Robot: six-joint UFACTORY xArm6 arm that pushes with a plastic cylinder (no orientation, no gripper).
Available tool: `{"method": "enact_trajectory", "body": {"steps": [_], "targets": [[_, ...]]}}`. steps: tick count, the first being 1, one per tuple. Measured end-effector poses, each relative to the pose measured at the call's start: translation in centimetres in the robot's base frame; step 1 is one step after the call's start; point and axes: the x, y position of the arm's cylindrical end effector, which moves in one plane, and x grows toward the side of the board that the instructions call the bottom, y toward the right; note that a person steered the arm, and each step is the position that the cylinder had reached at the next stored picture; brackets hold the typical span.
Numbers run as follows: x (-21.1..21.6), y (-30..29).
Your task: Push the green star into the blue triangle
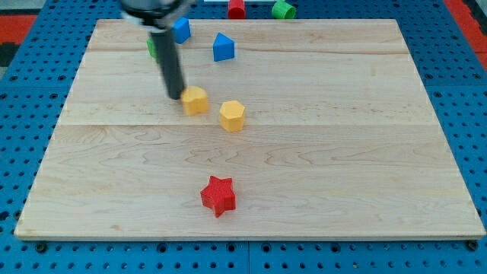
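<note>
Going L to R across the wooden board (342, 152): the green star (152, 47) sits near the view's top-left, mostly hidden behind my rod, so only a green sliver shows at the rod's left edge and I can't confirm the star shape or its exact outline. No gripper on this rig, just the rod, so nothing to open or close. My tip (176, 97) is down on the board below the green block, toward the view's bottom, and just left of a yellow block (195, 100), close enough that I can't tell if they touch. Up top, a blue block (181, 30) shows just right of the rod; further right is a blue house-like block (223, 47). Which of these is the blue triangle I can't say for sure; the house-like one looks likelier to me. A 2nd yellow block, hexagon-ish (232, 116), lies right of the first, and the red star (218, 195) is well apart near the bottom. Off the board at the top are a red block (237, 8) and a green block (283, 9). To do this well, I'd bring the tip round to the star's left side w/o clipping the yellow, then push rightward slow, keeping the line thru the star's centre so it doesn't spin off.
</note>
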Motion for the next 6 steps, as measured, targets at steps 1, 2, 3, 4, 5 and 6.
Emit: {"method": "enact_trajectory", "body": {"steps": [1,2,3,4,5,6], "targets": [[0.1,2.0],[-1.2,-4.8],[-3.2,-15.7],[-8.8,-14.1],[-12.5,-4.3],[-15.2,3.3]]}}
